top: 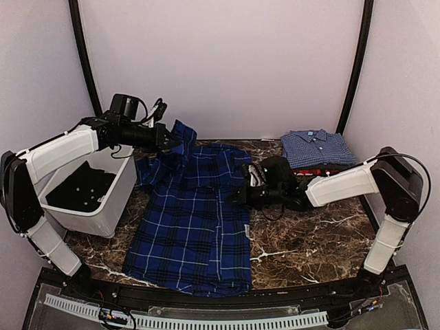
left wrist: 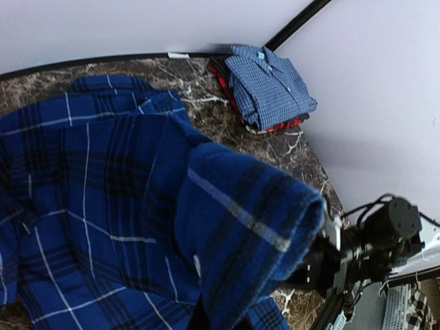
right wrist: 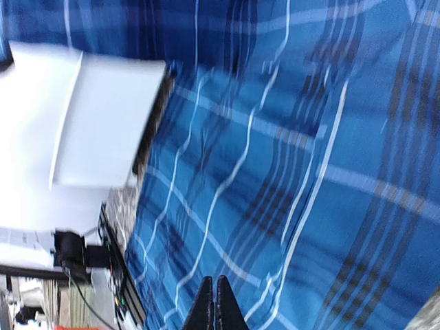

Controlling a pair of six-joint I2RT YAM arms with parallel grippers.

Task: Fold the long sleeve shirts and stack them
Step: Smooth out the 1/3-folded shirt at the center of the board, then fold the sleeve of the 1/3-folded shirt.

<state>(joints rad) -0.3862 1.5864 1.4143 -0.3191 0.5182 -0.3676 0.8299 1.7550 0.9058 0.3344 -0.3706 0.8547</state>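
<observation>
The deep-blue plaid shirt (top: 192,234) lies spread across the middle of the marble table (top: 309,234). My left gripper (top: 170,139) is shut on its sleeve at the far left corner and holds the cuff (left wrist: 254,227) lifted. In the left wrist view the cloth drapes over my fingers and hides them. My right gripper (top: 237,197) hovers at the shirt's right edge. Its fingertips (right wrist: 215,306) are pressed together over the plaid cloth (right wrist: 289,172), with nothing seen between them. A folded lighter blue check shirt (top: 317,146) tops a red one (top: 323,168) at the back right.
A white bin (top: 89,192) with dark contents stands at the left, right beside the plaid shirt. It also shows in the right wrist view as a white bin (right wrist: 96,124). Curved black poles and pale walls close in the back and sides.
</observation>
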